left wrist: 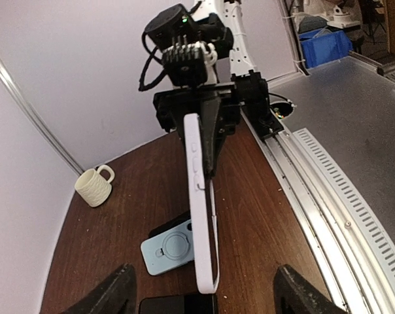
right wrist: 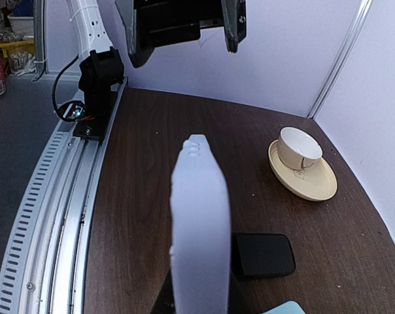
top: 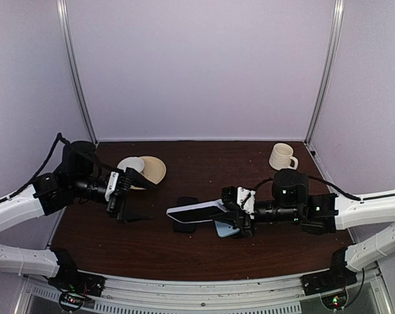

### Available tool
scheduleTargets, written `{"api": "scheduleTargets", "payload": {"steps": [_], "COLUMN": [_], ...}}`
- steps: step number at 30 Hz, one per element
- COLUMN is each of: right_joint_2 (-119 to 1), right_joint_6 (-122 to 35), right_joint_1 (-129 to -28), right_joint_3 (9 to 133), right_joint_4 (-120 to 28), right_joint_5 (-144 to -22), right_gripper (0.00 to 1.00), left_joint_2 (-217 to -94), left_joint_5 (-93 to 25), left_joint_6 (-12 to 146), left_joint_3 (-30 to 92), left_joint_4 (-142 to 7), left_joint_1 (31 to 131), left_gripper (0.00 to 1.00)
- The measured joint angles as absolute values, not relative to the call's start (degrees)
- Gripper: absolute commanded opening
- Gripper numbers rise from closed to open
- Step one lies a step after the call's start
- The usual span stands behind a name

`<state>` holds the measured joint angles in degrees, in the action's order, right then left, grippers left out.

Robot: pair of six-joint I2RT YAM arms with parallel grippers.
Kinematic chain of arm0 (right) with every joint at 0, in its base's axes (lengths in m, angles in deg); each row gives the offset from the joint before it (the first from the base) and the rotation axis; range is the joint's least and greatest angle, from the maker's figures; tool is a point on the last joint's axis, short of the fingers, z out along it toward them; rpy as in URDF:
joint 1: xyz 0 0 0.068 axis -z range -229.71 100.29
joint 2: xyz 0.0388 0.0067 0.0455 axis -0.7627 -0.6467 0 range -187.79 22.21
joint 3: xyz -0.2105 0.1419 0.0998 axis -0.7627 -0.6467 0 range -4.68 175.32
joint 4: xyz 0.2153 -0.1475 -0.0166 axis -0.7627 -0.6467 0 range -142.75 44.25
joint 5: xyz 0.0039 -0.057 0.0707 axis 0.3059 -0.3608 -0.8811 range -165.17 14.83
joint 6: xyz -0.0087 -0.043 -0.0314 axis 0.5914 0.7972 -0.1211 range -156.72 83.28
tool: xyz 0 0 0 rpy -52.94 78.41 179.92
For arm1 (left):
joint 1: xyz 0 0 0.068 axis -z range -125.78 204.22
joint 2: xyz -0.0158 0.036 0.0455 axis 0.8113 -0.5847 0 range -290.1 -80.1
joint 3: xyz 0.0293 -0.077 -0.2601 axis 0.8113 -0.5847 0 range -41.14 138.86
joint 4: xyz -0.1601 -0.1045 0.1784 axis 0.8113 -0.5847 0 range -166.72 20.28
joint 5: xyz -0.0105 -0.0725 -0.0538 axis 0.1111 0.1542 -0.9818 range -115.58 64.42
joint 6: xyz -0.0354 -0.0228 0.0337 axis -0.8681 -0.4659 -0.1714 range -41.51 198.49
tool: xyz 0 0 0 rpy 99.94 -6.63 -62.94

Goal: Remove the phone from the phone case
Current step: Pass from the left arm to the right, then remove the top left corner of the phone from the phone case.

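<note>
My right gripper (top: 231, 212) is shut on one end of a pale lavender phone case (top: 196, 211) and holds it above the table, pointing left. A dark phone face shows inside the case (left wrist: 215, 222). In the right wrist view the case (right wrist: 199, 229) is edge-on and hides the fingers. My left gripper (top: 138, 198) is open and empty, to the left of the case's free end and apart from it. In the left wrist view its fingers (left wrist: 116, 293) stand wide on either side of the case end (left wrist: 204, 261).
A light blue case with a ring (left wrist: 170, 248) and a flat black object (right wrist: 263, 255) lie on the table under the held case. A cup on a saucer (top: 144, 170) stands behind the left gripper. A ribbed mug (top: 282, 156) stands at the back right.
</note>
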<state>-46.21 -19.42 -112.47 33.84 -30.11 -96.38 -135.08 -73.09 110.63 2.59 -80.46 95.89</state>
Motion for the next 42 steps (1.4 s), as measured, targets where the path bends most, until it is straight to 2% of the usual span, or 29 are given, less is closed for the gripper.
{"api": "scheduleTargets", "payload": {"steps": [11,15,22,28,33,42], "right_joint_2": [-41.78,-40.88,-38.19,-37.71,-37.41,-37.78], "right_joint_6": [-14.92,-14.33,-8.27,-5.96,-6.11,-7.4], "right_joint_1": [-112.47,-112.47,-112.4,-112.42,-112.42,-112.42], "right_joint_3": [34.39,34.74,35.59,36.44,36.44,37.66], "right_joint_4": [-38.05,-39.43,-46.38,-50.03,-49.39,-45.22], "right_joint_5": [-92.99,-92.14,-98.67,-100.55,-100.71,-100.73], "right_gripper": [0.0,0.0,0.0,0.0,0.0,0.0], "left_joint_2": [-137.46,-141.66,-151.12,-154.16,-151.74,-148.83], "left_joint_5": [-76.85,-76.74,-77.0,-79.01,-80.63,-81.44], "left_joint_6": [120.4,120.49,121.97,122.24,121.67,120.79], "left_joint_3": [4.82,11.2,24.71,22.48,16.47,11.79], "left_joint_4": [-91.93,-95.58,-104.13,-105.51,-101.6,-94.89], "left_joint_1": [95.89,95.89,95.87,95.87,95.87,96.96], "left_gripper": [0.67,0.59,0.54,0.56,0.58,0.56]}}
